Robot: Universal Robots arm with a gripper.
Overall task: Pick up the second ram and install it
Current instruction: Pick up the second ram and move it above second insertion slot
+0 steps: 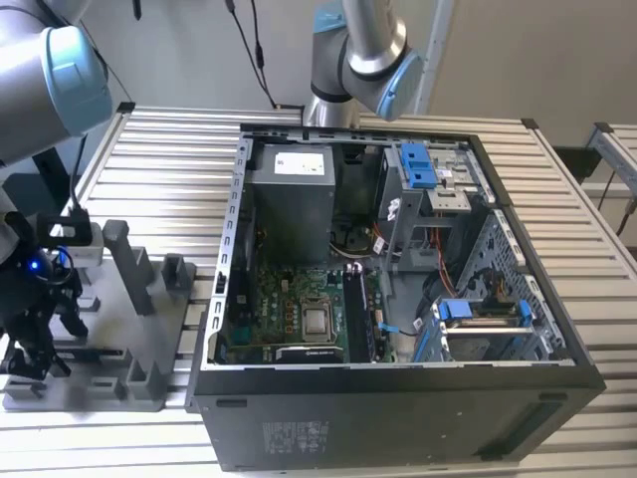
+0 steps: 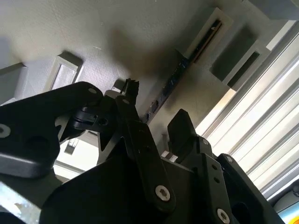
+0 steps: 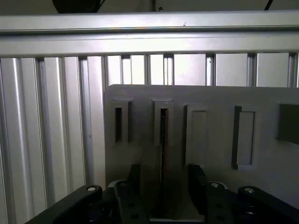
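Gripper (image 2: 155, 102), jaws apart, straddles the second ram (image 2: 171, 80) in the grey fixture (image 2: 117, 28)

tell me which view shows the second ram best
The second wrist view: the second ram runs as a long dark strip into the open claw. The first wrist view shows it edge-on in the fixture. Exterior view: too small to tell.

The gripper (image 3: 163, 182) is matt black, and the second ram (image 3: 163, 135) is a nearly black strip against the pale grey fixture (image 3: 215, 98). The table (image 1: 169, 169) shows silver ribbed slats. The computer case (image 1: 398, 423) is black, with a green motherboard (image 1: 284, 299) and bright blue clips (image 1: 418, 164). The arm (image 1: 358, 40) is silver with light blue caps.
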